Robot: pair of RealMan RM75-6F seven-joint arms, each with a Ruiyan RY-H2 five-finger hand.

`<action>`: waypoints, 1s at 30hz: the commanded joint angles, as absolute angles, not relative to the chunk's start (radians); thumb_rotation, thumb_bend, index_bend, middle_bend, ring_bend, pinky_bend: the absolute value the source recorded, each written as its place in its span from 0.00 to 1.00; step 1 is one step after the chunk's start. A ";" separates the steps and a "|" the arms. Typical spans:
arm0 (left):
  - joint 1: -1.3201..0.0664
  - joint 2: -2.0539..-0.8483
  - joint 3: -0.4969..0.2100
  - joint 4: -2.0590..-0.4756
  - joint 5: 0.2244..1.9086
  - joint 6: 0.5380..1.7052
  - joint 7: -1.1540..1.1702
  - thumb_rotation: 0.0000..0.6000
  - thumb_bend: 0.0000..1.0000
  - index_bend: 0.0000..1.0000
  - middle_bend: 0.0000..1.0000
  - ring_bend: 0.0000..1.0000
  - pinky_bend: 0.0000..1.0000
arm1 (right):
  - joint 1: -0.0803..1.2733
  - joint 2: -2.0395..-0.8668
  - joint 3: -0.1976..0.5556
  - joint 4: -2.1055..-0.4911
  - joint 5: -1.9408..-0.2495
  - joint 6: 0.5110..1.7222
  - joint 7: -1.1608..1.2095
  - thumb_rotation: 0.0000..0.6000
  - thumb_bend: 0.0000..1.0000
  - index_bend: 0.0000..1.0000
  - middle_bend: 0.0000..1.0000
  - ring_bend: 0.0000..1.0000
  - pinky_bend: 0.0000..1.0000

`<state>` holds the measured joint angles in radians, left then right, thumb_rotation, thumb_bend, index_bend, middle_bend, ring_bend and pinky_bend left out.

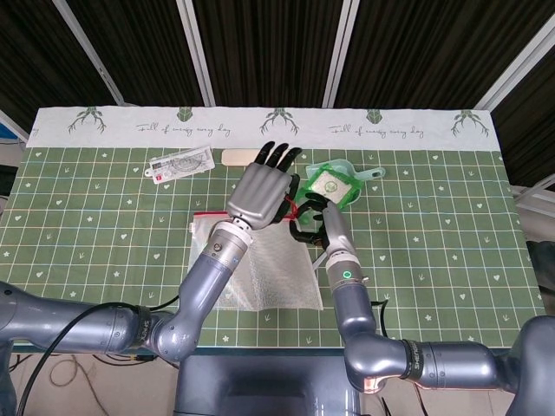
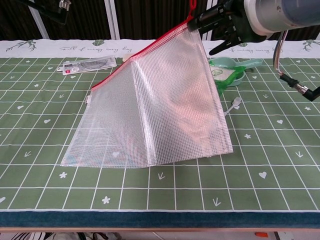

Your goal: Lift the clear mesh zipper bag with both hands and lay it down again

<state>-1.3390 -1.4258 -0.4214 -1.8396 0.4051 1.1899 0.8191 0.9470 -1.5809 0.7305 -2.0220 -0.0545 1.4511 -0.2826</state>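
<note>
The clear mesh zipper bag (image 2: 155, 110) with its red zipper edge stands tilted. Its right top corner is raised high while its lower edge rests on the green grid mat (image 2: 280, 150). My right hand (image 2: 227, 20) pinches that raised corner at the red zipper. In the head view the right hand (image 1: 308, 224) shows at the bag's (image 1: 264, 273) upper right. My left hand (image 1: 260, 189) hovers above the bag's zipper edge with its fingers spread, holding the bag's red strap.
A packaged ruler set (image 1: 179, 164) and a wooden stick (image 1: 241, 156) lie at the back left. A green scoop with a square green-and-white packet sits just behind the right hand. A white spoon (image 2: 233, 106) lies by the bag's right side.
</note>
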 commanded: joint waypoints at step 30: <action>-1.221 -1.347 -0.326 -1.862 0.440 1.192 0.726 1.00 0.42 0.60 0.09 0.00 0.00 | 0.916 -1.481 0.867 -2.090 0.009 1.467 -0.251 1.00 0.57 0.65 0.20 0.00 0.23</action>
<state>-1.2213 -1.3475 -0.3272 -1.8624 0.4394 1.1924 0.7263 0.9158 -1.4848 0.8628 -2.0904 0.0050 1.4685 -0.2529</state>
